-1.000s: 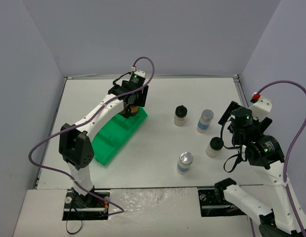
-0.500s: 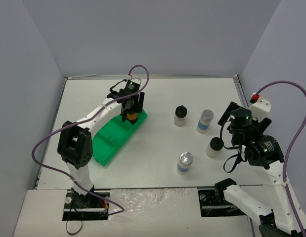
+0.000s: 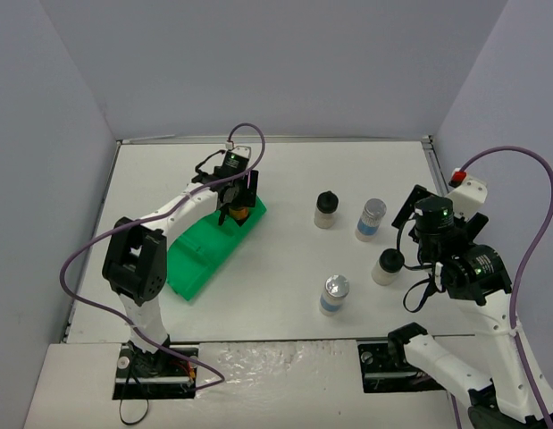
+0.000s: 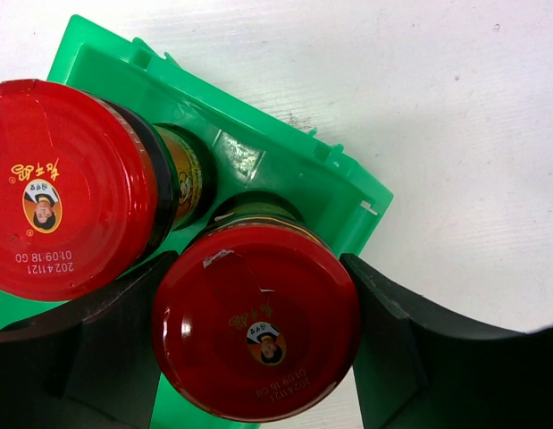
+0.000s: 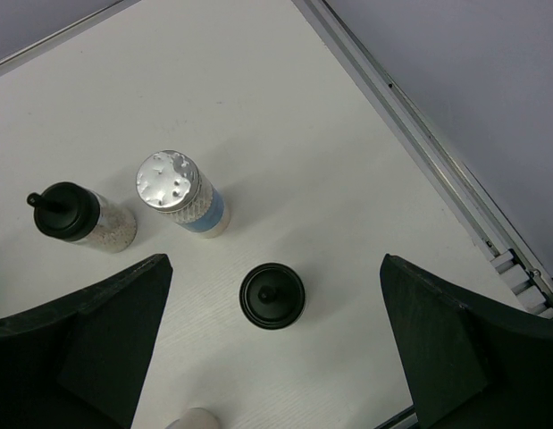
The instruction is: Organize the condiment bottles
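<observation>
The green tray holds two red-capped jars side by side at its far end. My left gripper is shut on the nearer red-capped jar, one finger against each side of its cap; the other red-capped jar stands beside it. In the top view the left gripper is over the tray's far end. My right gripper is wide open above a black-capped jar, not touching it. Another black-capped jar and a silver-capped jar stand beyond.
In the top view a black-capped jar, a silver-capped jar, the black-capped jar by my right gripper and another silver-capped jar stand upright on the white table. A metal rail edges the right side.
My left gripper has moved a little nearer and lower over the tray's far end with the red-capped jar. The right arm has barely shifted.
</observation>
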